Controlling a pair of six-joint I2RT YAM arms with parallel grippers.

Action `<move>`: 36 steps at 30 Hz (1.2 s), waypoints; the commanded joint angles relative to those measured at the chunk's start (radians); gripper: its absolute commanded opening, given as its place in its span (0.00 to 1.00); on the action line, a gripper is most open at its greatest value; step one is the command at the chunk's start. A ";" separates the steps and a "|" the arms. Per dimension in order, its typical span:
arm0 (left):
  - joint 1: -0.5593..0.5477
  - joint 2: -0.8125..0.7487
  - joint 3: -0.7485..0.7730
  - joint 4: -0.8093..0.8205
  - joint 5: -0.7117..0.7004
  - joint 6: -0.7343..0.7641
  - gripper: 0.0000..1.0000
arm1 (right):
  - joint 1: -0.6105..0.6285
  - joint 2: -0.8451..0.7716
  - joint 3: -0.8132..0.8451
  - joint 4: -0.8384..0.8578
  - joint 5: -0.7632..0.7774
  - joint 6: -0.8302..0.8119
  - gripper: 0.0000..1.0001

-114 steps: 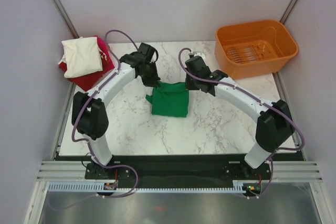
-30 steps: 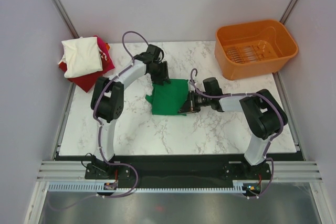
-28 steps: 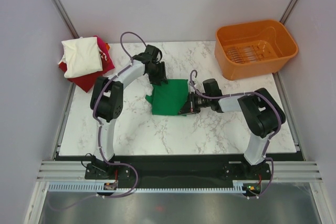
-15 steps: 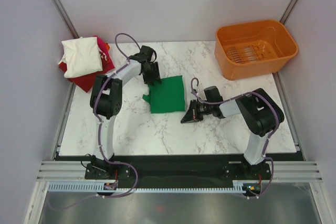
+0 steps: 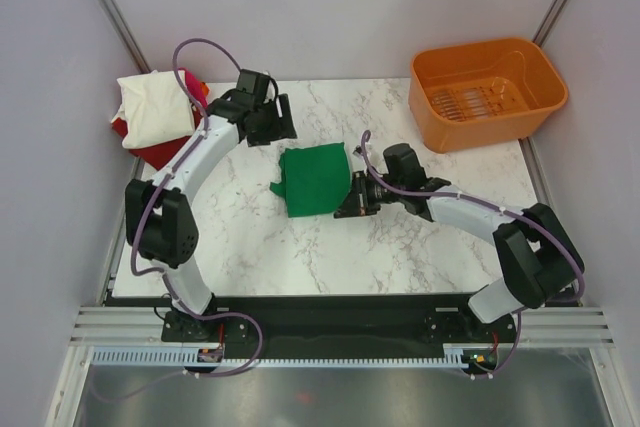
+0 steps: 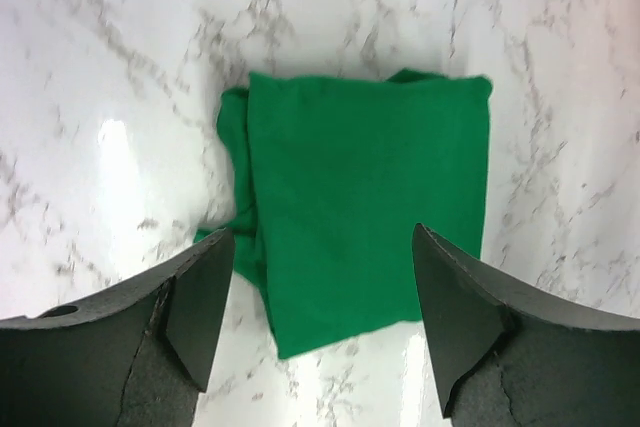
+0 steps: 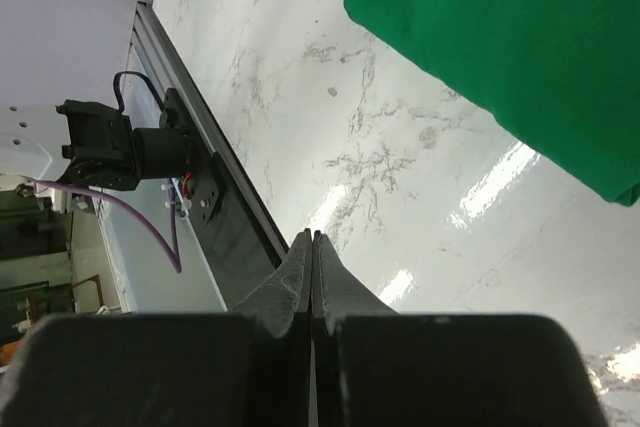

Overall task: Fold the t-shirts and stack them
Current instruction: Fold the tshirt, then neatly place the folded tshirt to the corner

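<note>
A bright green t-shirt [image 5: 315, 179] lies folded into a rough rectangle in the middle of the marble table, with a bunched sleeve sticking out at its left side. My left gripper [image 5: 268, 125] hovers behind and left of it, open and holding nothing. In the left wrist view the green t-shirt [image 6: 365, 197] shows between the spread fingers of the left gripper [image 6: 322, 237], well below them. My right gripper [image 5: 345, 209] is shut and empty, raised above the table at the shirt's near right corner. The right wrist view has the right gripper [image 7: 312, 235] and the green cloth [image 7: 520, 47]. A cream-white t-shirt [image 5: 152, 107] rests on a red one [image 5: 150, 152] at the far left.
An orange plastic basket [image 5: 480, 47] stands at the back right corner. The shirt stack overhangs the table's left edge [image 5: 130, 207]. Purple cables loop above both arms.
My left gripper has let go of the green shirt, opened wide and pulled back to the left. The right gripper stays shut and has shifted alongside the shirt's right edge.
</note>
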 commanded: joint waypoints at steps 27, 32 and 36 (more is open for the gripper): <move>-0.060 0.013 -0.476 0.307 -0.030 -0.172 0.96 | 0.010 -0.168 -0.119 -0.183 0.063 -0.100 0.00; -0.061 0.060 -0.504 0.388 0.020 -0.191 0.96 | 0.016 -0.153 -0.122 -0.192 0.060 -0.103 0.00; -0.063 0.114 -0.493 0.428 0.066 -0.194 0.94 | 0.019 -0.139 -0.125 -0.191 0.065 -0.106 0.00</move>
